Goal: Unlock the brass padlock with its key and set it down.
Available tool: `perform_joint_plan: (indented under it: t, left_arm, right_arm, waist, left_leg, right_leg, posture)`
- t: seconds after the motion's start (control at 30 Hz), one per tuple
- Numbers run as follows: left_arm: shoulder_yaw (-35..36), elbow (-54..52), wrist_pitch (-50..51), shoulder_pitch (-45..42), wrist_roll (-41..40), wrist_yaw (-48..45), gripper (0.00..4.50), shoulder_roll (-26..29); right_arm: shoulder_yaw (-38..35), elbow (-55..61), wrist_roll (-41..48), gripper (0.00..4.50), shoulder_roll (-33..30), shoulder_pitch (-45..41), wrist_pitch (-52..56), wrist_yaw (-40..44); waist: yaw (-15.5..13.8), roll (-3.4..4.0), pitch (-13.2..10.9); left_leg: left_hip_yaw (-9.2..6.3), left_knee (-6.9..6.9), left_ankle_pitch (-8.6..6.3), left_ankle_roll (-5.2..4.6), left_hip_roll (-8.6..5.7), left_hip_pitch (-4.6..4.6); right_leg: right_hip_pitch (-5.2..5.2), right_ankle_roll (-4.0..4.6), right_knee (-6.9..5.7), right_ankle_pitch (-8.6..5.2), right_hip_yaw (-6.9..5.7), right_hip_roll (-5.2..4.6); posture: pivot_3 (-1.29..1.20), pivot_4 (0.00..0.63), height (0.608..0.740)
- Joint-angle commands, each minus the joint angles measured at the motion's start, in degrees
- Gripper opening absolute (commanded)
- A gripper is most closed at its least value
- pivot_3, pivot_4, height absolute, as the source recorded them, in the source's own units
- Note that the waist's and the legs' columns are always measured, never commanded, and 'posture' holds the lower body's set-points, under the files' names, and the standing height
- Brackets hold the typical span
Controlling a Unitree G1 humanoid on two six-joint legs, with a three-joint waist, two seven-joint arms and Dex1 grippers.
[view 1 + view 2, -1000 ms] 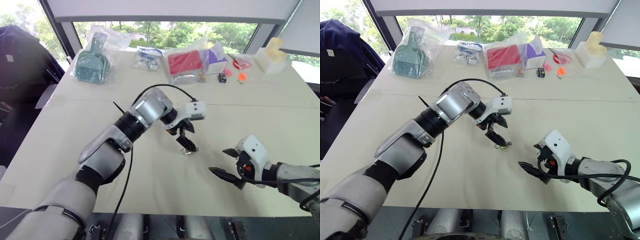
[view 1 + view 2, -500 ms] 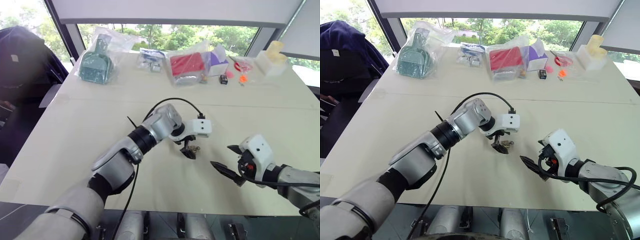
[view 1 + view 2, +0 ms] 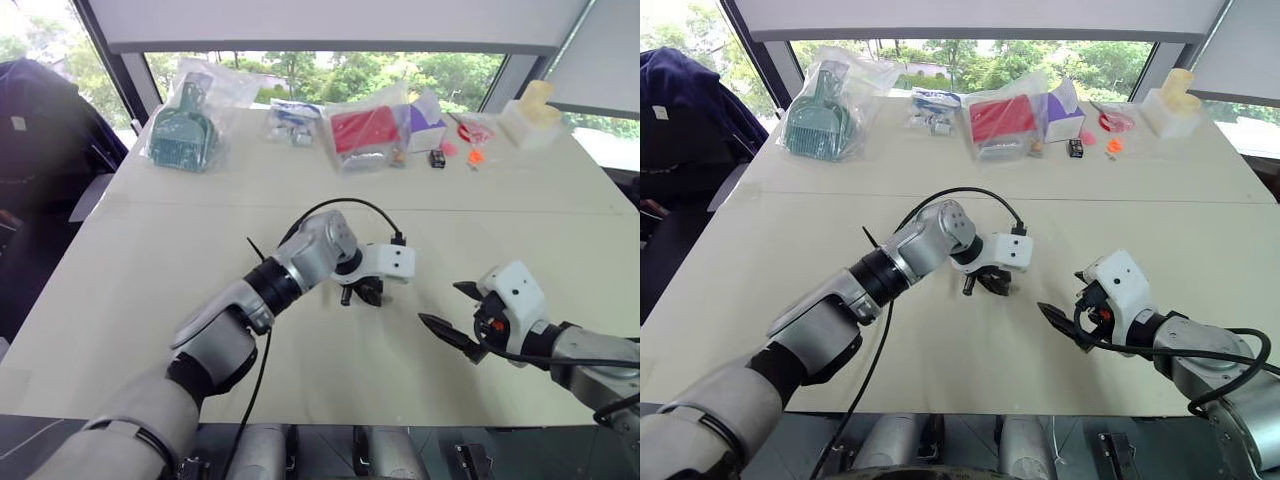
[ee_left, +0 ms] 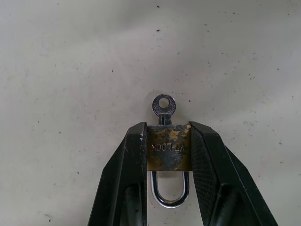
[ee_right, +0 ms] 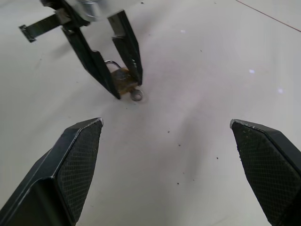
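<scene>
Left hand: your left hand [image 4: 169, 155] is clamped on the brass padlock [image 4: 168, 153], one black finger [image 4: 127, 174] on each flat side of the body, low over the counter [image 3: 150, 260] near its middle.
Padlock: you see its silvery shackle [image 4: 170, 190] lying back between the two fingers, closed into the body as far as you can tell.
Key: the key [image 4: 163, 107] sits in the end of the padlock facing away from the wrist, its round silvery head with a hole sticking out past the fingertips.
Contact: from the right wrist view the padlock [image 5: 123, 80] hangs at or just above the counter; you cannot tell whether it touches.
Right hand: your right hand [image 3: 447, 312] has its fingers spread wide apart and holds nothing; it hovers to the right of the padlock, pointing toward it.
Far bags: along the counter's far edge you have a clear plastic bag [image 3: 190, 115] holding a green dustpan-like item, and a smaller clear bag [image 3: 292, 118] of small parts you cannot make out.
Red pack: a clear bag [image 3: 365, 128] there holds a flat red item, with a purple and white box [image 3: 428, 122] just beside it.
Small bits: small black, pink and orange trinkets [image 3: 455, 152] lie near the box.
Corner: a cream foam-like block [image 3: 528, 105] stands at the far right corner.
</scene>
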State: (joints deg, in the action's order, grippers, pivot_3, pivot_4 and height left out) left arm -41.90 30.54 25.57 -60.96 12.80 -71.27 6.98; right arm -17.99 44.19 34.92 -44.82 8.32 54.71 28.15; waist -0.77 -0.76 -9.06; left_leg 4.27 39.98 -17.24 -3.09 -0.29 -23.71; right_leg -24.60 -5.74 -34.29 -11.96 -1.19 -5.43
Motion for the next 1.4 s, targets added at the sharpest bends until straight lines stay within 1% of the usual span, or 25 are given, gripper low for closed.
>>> perform_joint_plan:
  t: [0.03,0.17,0.3,0.47,0.5,0.53,0.63,0.67,0.7,0.83,0.87,0.93,0.97,1.03,1.07,1.1,1.17,1.23,1.33,1.4]
  left_arm:
    - [-3.44,0.77,1.29,3.61,3.56,-0.78,1.73,2.21]
    - [-2.72,0.22,3.07,3.6,3.96,0.58,3.54,2.14]
    - [-1.41,-0.11,4.41,2.94,3.74,0.95,3.54,2.32]
    - [-1.82,-1.78,5.05,3.65,3.41,-0.57,3.54,2.89]
    - [-2.21,-2.3,4.98,3.98,3.47,-0.96,3.02,3.03]
    - [-2.51,-2.81,5.0,4.27,3.56,-1.27,2.69,3.17]
    - [-2.68,-4.04,5.72,4.8,3.88,-1.78,1.21,3.45]
    - [-2.68,-4.51,5.96,4.96,3.9,-1.99,0.77,3.64]
    - [-2.68,-4.91,6.07,5.1,3.91,-2.14,0.69,3.85]
    - [-1.74,-5.97,3.81,5.22,4.2,-1.2,0.69,5.38]
    - [0.0,-6.65,2.42,5.16,2.81,-1.17,0.69,5.64]
    - [5.29,-8.0,-1.06,4.66,-1.59,-1.7,0.69,6.19]
    - [8.61,-8.47,-5.85,4.49,-4.21,-1.4,0.69,6.69]
    - [14.95,-8.88,-13.13,3.69,-8.85,-0.77,0.69,8.36]
    - [17.35,-9.18,-12.67,3.19,-10.53,-0.44,0.69,8.79]
    - [18.59,-9.41,-11.65,2.91,-11.44,-0.24,0.69,8.93]
    - [19.69,-9.49,-12.77,2.32,-10.78,1.15,0.69,9.84]
    - [22.17,-12.73,-13.03,3.38,-11.77,2.04,0.69,11.73]
    - [24.23,-17.9,-13.43,6.48,-12.98,3.14,0.69,14.06]
    - [24.36,-20.17,-14.4,8.18,-12.48,4.53,0.69,15.05]
  right_arm:
    - [0.38,-0.13,-0.43,4.5,-0.04,-1.02,-0.97,0.09]
    - [0.48,-0.51,-0.48,4.5,-0.27,-1.35,-1.14,0.53]
    - [0.25,-0.72,-0.76,4.5,-0.38,-1.2,-1.34,0.82]
    - [0.45,-0.95,-1.09,4.5,-0.23,-1.1,-1.65,0.85]
    - [0.53,-1.0,-1.18,4.5,-0.18,-1.17,-1.68,0.85]
    - [0.6,-1.07,-1.24,4.5,-0.16,-1.27,-1.72,0.87]
    - [0.71,-1.45,-1.32,4.5,-0.19,-1.7,-1.77,0.99]
    - [0.79,-1.58,-1.28,4.5,-0.15,-1.86,-1.76,1.05]
    - [0.95,-1.71,-1.28,4.5,-0.09,-2.02,-1.77,1.1]
    - [2.63,-2.98,-1.16,4.5,1.48,-3.73,-1.47,0.19]
    - [2.09,-3.25,0.99,4.5,3.45,-4.64,-0.62,-0.29]
    - [-0.22,-4.76,8.17,4.5,9.84,-7.93,2.67,-3.11]
    - [-1.43,-5.77,12.17,4.5,13.27,-9.95,4.39,-5.01]
    - [-3.37,-8.66,18.49,4.5,19.74,-15.45,7.02,-11.04]
    - [-4.15,-10.14,19.72,4.5,21.93,-17.89,8.11,-14.08]
    - [-4.82,-11.0,20.65,4.5,22.96,-19.31,9.0,-16.27]
    - [-5.85,-13.12,22.48,4.5,24.6,-22.22,10.2,-20.18]
    - [-6.65,-15.08,26.5,4.5,25.55,-26.15,10.89,-22.73]
    - [-6.86,-17.02,30.93,4.5,25.05,-29.94,11.91,-25.06]
    - [-6.67,-17.79,33.39,4.5,24.23,-31.26,12.18,-26.04]
  waist:
    - [0.18,0.01,0.01]
    - [0.1,0.03,0.02]
    - [0.05,0.02,0.02]
    - [0.18,0.02,0.02]
    - [0.16,0.03,0.02]
    - [0.11,0.03,0.02]
    - [0.04,0.03,0.02]
    - [0.03,0.03,0.02]
    - [0.07,0.03,0.02]
    - [0.27,0.03,0.02]
    - [0.3,0.03,0.02]
    - [0.54,0.03,0.0]
    - [0.66,0.05,-0.02]
    - [1.05,0.1,-0.09]
    - [1.15,0.14,-0.1]
    - [1.05,0.15,-0.09]
    - [0.38,0.16,-0.09]
    - [0.2,0.18,-0.08]
    - [0.41,0.23,-0.1]
    - [0.22,0.23,-0.1]
  left_leg:
    - [0.0,-0.01,0.0,0.0,0.0,0.04]
    - [0.0,-0.04,0.0,0.0,0.01,0.12]
    - [0.0,-0.03,0.0,0.0,0.01,0.13]
    - [0.0,-0.03,0.0,0.0,0.01,0.13]
    - [0.0,-0.03,0.0,0.0,0.02,0.13]
    - [0.0,-0.03,0.0,0.0,0.02,0.14]
    - [0.0,-0.02,0.0,0.0,0.02,0.15]
    - [0.0,-0.01,0.0,0.01,0.01,0.15]
    - [0.0,0.0,0.0,0.01,0.01,0.16]
    - [0.0,-0.02,0.0,0.01,0.02,0.17]
    - [0.0,-0.02,0.0,0.01,0.04,0.17]
    - [0.0,-0.04,0.0,0.01,0.08,0.19]
    - [0.01,-0.05,0.0,0.01,0.11,0.18]
    - [0.01,-0.1,0.05,0.1,0.14,0.12]
    - [0.02,-0.1,0.08,0.16,0.13,0.01]
    - [0.03,-0.09,0.14,0.26,0.09,-0.17]
    - [0.03,-0.01,0.18,0.33,-0.05,-0.46]
    - [0.03,-0.02,0.18,0.34,-0.1,-0.51]
    - [0.11,-0.03,0.18,0.33,-0.15,-0.59]
    - [0.1,-0.03,0.18,0.33,-0.16,-0.59]
  right_leg:
    - [0.02,0.0,0.0,0.0,0.0,0.0]
    - [0.08,0.0,0.0,0.0,0.0,0.01]
    - [0.11,0.0,0.0,0.0,-0.01,0.01]
    - [0.1,0.0,0.0,0.0,0.0,0.01]
    - [0.1,0.0,-0.01,0.0,0.0,0.02]
    - [0.1,0.0,-0.01,0.0,0.0,0.02]
    - [0.13,0.0,0.0,0.0,0.0,0.01]
    - [0.14,0.0,-0.01,0.0,0.0,0.0]
    - [0.15,0.0,0.0,0.0,0.0,-0.01]
    - [0.13,0.0,-0.01,0.0,0.01,-0.01]
    - [0.12,0.0,-0.01,0.0,0.05,0.0]
    - [0.11,0.0,-0.04,0.0,0.08,0.02]
    - [0.06,0.0,-0.08,0.0,0.11,0.04]
    - [-0.13,0.0,-0.23,0.01,0.2,0.02]
    - [-0.28,0.0,-0.31,0.02,0.2,-0.03]
    - [-0.51,0.0,-0.47,0.02,0.22,-0.09]
    - [-0.86,0.0,-0.79,0.02,0.22,-0.24]
    - [-0.88,0.0,-0.77,0.02,0.21,-0.27]
    - [-0.96,-0.01,-0.78,0.04,0.21,-0.33]
    - [-0.95,-0.01,-0.79,0.04,0.18,-0.33]
  posture:
    - [0.0,0.15,0.74]
    - [0.0,0.15,0.74]
    - [0.0,0.15,0.74]
    - [0.0,0.15,0.74]
    - [0.0,0.15,0.74]
    - [0.0,0.15,0.74]
    - [0.0,0.15,0.74]
    - [0.0,0.15,0.74]
    - [0.0,0.15,0.74]
    - [0.0,0.15,0.74]
    - [0.0,0.15,0.74]
    - [0.0,0.15,0.74]
    - [0.0,0.15,0.74]
    - [0.0,0.15,0.74]
    - [0.0,0.15,0.74]
    - [0.0,0.15,0.74]
    - [0.0,0.15,0.74]
    - [0.0,0.15,0.74]
    - [0.0,0.15,0.74]
    - [0.0,0.15,0.74]
